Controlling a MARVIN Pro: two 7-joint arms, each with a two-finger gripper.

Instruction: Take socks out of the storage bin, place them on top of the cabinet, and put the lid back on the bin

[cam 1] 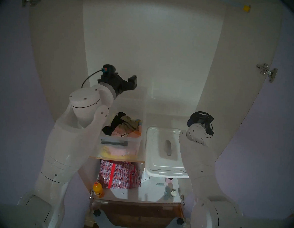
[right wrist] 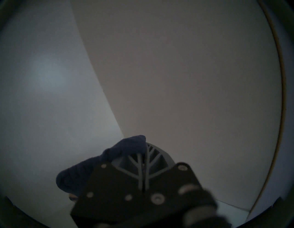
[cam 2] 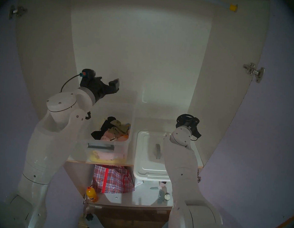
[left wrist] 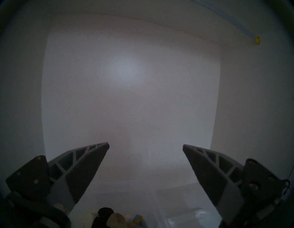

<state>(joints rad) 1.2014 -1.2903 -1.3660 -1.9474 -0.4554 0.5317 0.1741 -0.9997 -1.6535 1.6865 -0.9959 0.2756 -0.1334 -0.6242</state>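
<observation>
**Operator:** Report any readable markings.

**Robot:** None legible. The orange bottle (cam 1: 98,190) on the lower shelf carries a dark label, and a white carton (cam 1: 145,178) under the lid shows small print; both are too small to read.

**Operator:** State of your fingers?

**Robot:** My left gripper (left wrist: 145,145) stands wide apart and empty. Its fingers (left wrist: 82,170) are dark wedges with a grey ribbed lattice on the outer faces. It is raised above the far end of the bin, facing the cabinet's back panel. My right gripper (right wrist: 144,159) is clamped tight on a sock (right wrist: 89,172), with the grey ribs of the two fingers meeting at a thin seam. In the head views the right gripper is partly hidden behind my own wrist.

**Operator:** Locate the task items.

**Robot:** The sock is navy knit fabric, soft and crumpled, draped over the left side of my right gripper in the wrist view. The bin (cam 1: 133,141) is clear rigid plastic with a grey bar handle in front. It sits uncovered on the cabinet (cam 1: 148,49) shelf, left of the lid. It contains a black garment (cam 1: 114,124), an olive-tan cloth (cam 1: 128,124) and pink fabric (cam 1: 120,132). The lid (cam 1: 156,158) is milky-white moulded plastic, rectangular with rounded corners and a grey arched handle. It lies flat beside the bin, its front edge overhanging the shelf. The cabinet panels are smooth white, with silver hinges.
</observation>
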